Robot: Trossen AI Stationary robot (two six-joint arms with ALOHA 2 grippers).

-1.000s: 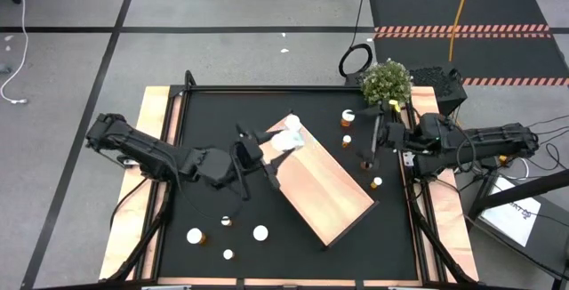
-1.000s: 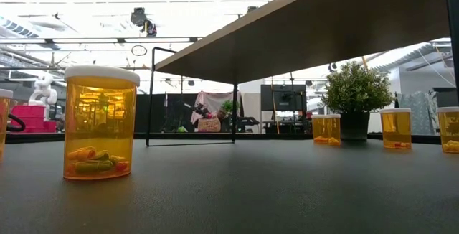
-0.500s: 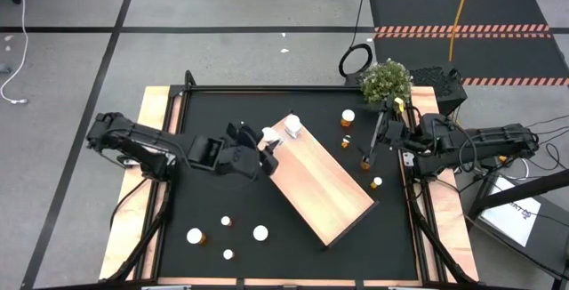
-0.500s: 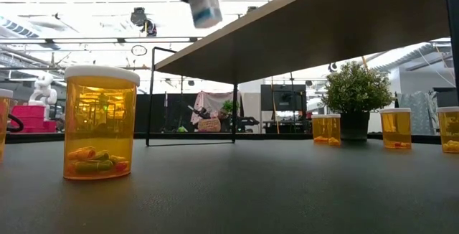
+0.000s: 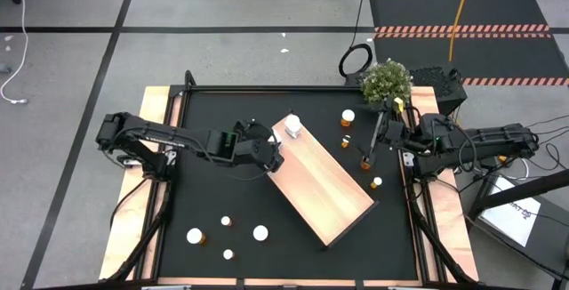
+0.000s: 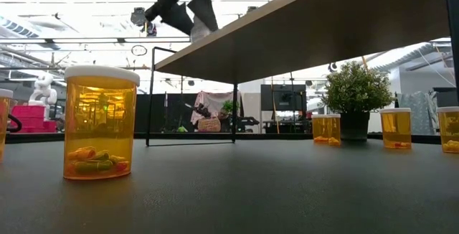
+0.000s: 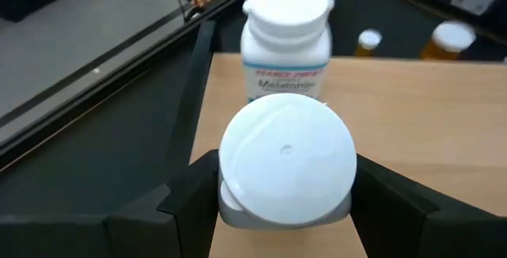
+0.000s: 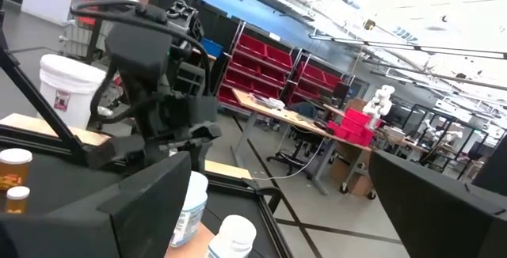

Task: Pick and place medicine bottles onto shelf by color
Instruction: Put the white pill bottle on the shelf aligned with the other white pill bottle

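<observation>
- Shelf [image 5: 324, 183]: a pale wood board lying slantwise on the black bench [image 5: 213, 103].
- Left gripper [image 5: 269, 158]: at the shelf's far left corner, its fingers clamped around a white bottle [image 7: 287, 163].
- Right gripper [image 5: 372, 143]: fingers spread wide, holding nothing, beside an orange bottle [image 5: 364, 159].
- Second white bottle [image 5: 292, 128]: standing upright on the shelf.

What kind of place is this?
Probably a robotics lab or workshop: red bins on racks, desks and a small white robot figure stand beyond the table.
</observation>
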